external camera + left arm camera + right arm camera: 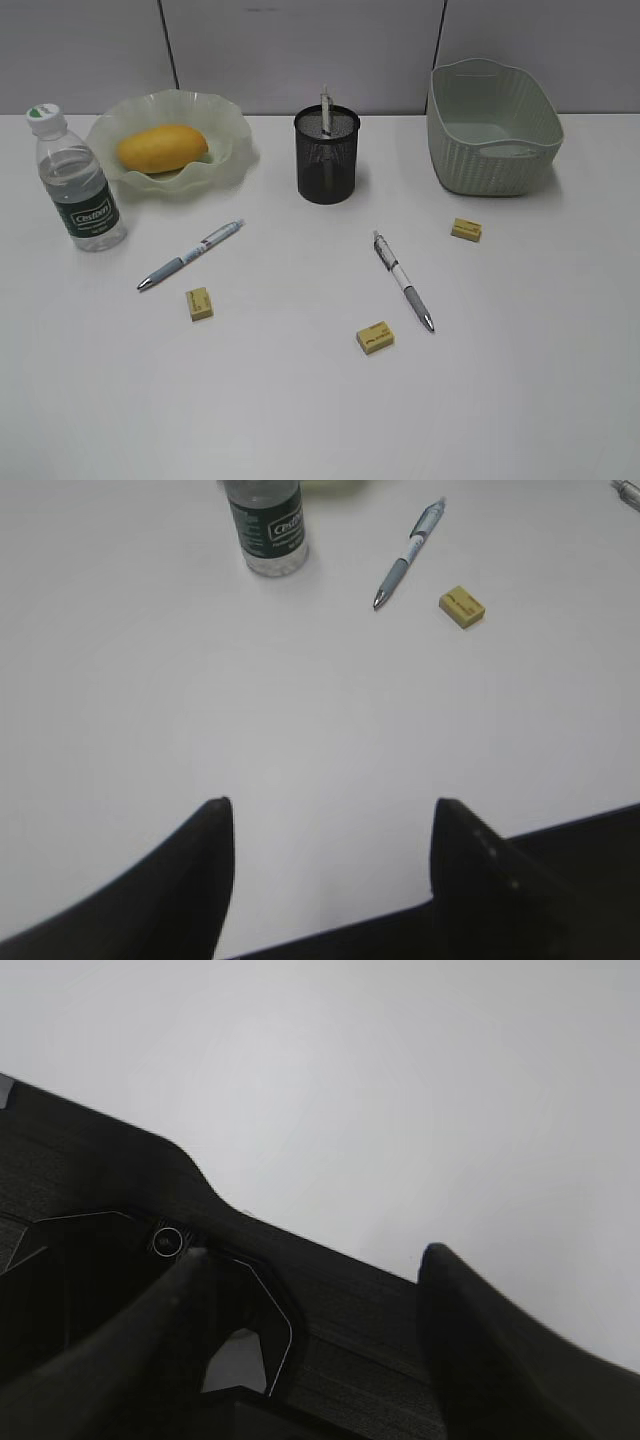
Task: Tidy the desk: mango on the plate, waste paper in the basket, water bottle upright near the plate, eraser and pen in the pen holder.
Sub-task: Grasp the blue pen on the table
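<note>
The mango (162, 147) lies in the pale green plate (225, 120) at the back left. Left of the plate, the water bottle (80, 180) stands upright. One pen (325, 112) sticks out of the black mesh pen holder (327, 155). Two more pens (190, 254) (403, 280) and three yellow erasers (199, 303) (374, 337) (466, 229) lie on the desk (300, 420). The basket (490, 130) stands at the back right. No waste paper shows. My left gripper (332, 805) hangs open over bare desk, well short of the bottle (265, 525), a pen (408, 555) and an eraser (461, 607). My right gripper (315, 1252) is open and holds nothing.
Neither arm shows in the exterior view. In the right wrist view a black structure (100, 1190) lies under the gripper at the white desk's edge. A grey wall runs behind the desk.
</note>
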Controlling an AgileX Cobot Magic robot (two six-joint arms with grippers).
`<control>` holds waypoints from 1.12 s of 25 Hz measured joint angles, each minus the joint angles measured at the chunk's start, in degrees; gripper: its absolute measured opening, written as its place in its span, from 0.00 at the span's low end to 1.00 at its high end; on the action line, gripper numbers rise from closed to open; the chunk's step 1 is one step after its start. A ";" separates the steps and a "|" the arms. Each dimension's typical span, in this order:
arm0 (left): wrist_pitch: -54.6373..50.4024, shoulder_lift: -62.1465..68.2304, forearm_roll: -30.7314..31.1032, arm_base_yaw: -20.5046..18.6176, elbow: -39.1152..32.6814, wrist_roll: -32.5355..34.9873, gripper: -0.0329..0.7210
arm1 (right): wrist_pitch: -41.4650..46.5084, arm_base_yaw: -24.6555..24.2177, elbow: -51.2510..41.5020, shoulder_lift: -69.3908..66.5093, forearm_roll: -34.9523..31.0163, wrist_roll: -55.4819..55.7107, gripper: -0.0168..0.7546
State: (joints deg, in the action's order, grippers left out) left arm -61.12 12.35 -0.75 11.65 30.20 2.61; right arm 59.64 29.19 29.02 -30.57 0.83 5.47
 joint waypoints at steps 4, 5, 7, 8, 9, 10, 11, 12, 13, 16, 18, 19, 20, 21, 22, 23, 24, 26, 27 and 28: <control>1.84 0.64 0.00 0.00 0.95 0.00 0.67 | 0.00 0.00 -0.04 0.00 0.00 0.00 0.67; 3.25 1.22 -0.03 0.00 1.53 0.00 0.67 | 0.00 0.00 -0.04 0.00 0.00 0.00 0.67; 6.13 3.54 -0.25 0.00 2.73 0.00 0.67 | 0.00 0.00 -0.04 0.00 0.00 0.00 0.67; 7.50 5.25 -0.33 0.00 3.41 0.00 0.67 | 0.00 0.00 -0.04 0.00 0.00 0.00 0.67; 8.59 6.91 -0.36 0.00 4.12 0.00 0.67 | -0.05 0.00 -0.04 0.00 0.00 0.00 0.67; 9.42 9.12 -0.36 0.00 4.76 0.00 0.67 | -0.05 0.00 -0.04 0.00 0.00 0.00 0.67; 10.33 11.46 -0.40 0.00 5.62 0.00 0.67 | -0.05 0.00 -0.04 0.00 0.00 0.00 0.67; 11.33 13.91 -0.43 0.00 6.59 0.00 0.67 | -0.05 0.00 -0.04 0.00 0.00 0.00 0.67; 12.21 15.93 -0.43 0.00 7.68 0.05 0.67 | -0.05 0.00 -0.04 0.00 0.00 0.00 0.67; 14.83 23.02 -0.47 0.00 11.36 1.20 0.67 | -0.05 0.00 -0.04 0.00 0.00 0.00 0.67; 15.86 28.19 -0.47 0.00 14.43 1.59 0.67 | -0.05 0.00 -0.04 0.00 0.00 0.00 0.67; 16.18 30.85 -0.50 0.00 16.34 1.73 0.67 | -0.05 0.00 -0.04 0.00 0.00 0.00 0.67; 16.30 33.38 -0.73 0.00 18.45 1.93 0.67 | -0.05 0.00 -0.04 0.00 0.00 0.00 0.67; 16.30 37.29 -1.26 0.00 20.25 2.24 0.67 | -0.05 0.00 -0.04 0.00 0.00 0.00 0.67; 16.25 39.91 -2.06 0.00 22.34 2.86 0.67 | -0.05 0.00 -0.04 0.00 0.00 0.00 0.67; 16.18 41.87 -2.93 0.31 24.41 3.92 0.67 | -0.05 0.00 -0.04 0.00 0.00 0.00 0.67; 16.18 44.15 -3.99 0.87 26.15 5.23 0.67 | -0.05 0.00 -0.04 0.00 0.00 0.00 0.67; 16.14 48.74 -5.32 2.43 30.09 7.11 0.67 | -0.05 0.00 -0.04 0.00 0.00 0.00 0.67; 16.06 50.75 -5.52 3.39 31.92 7.71 0.67 | -0.05 0.00 -0.04 0.00 0.00 0.00 0.67; 15.85 53.22 -5.67 4.14 33.39 7.97 0.67 | -0.05 0.00 -0.04 0.00 0.00 0.00 0.67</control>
State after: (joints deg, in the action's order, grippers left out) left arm -45.27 65.57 -6.42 15.79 63.58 10.58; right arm 59.59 29.19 28.98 -30.57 0.83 5.47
